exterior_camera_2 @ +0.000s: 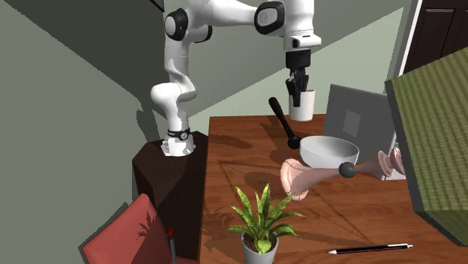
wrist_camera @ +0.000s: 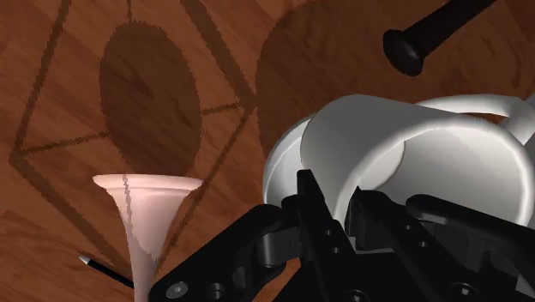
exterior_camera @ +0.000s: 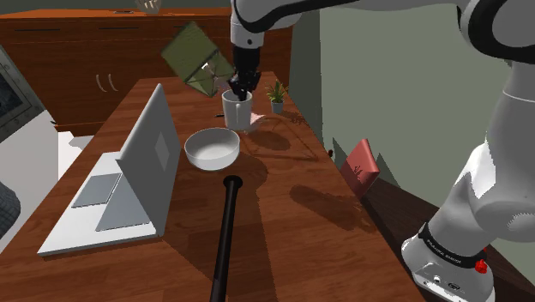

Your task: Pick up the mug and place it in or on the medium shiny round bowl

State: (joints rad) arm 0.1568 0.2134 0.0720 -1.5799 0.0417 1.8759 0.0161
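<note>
Mug (exterior_camera: 237, 112) rim pinched in the hand (exterior_camera: 241, 87) — over wooden table (exterior_camera: 283, 227), grey-green walls (exterior_camera_2: 82, 82).

Home study (laptop (exterior_camera: 147, 159), wooden desk (exterior_camera: 291, 244))

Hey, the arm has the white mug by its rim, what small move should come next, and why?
Probably carry the white mug sideways toward the white round bowl. The gripper has its fingers clasping the mug's rim, and the bowl sits open beside it on the wooden table, with the mug not yet over it.
</note>
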